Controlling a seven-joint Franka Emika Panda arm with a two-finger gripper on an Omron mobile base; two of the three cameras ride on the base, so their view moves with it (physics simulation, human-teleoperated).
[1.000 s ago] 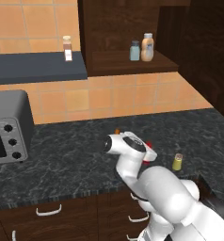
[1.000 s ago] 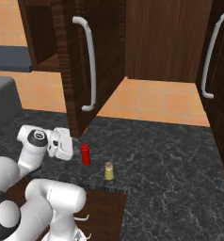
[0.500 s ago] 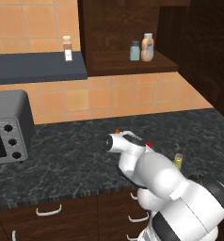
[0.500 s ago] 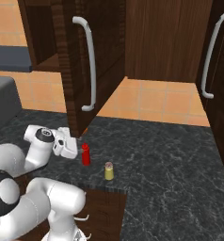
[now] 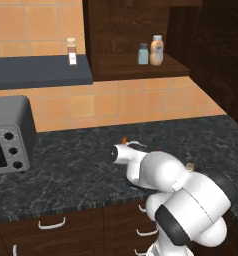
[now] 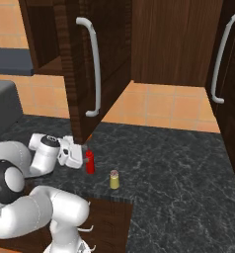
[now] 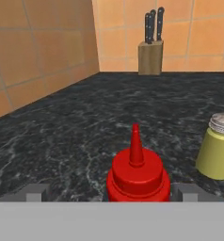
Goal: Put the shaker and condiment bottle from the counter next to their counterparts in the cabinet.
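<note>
Between the wide-open, empty gripper (image 7: 111,190) fingers stands the condiment bottle (image 7: 137,173) on the counter (image 7: 76,132), shaker (image 7: 218,147) just beyond to one side; apparently reaching to grasp, it next needs closing.

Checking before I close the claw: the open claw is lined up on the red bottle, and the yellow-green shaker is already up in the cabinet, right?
Not quite. The shaker stands on the counter beside the condiment bottle, as the right base view shows. The claw is open at the bottle.
</note>
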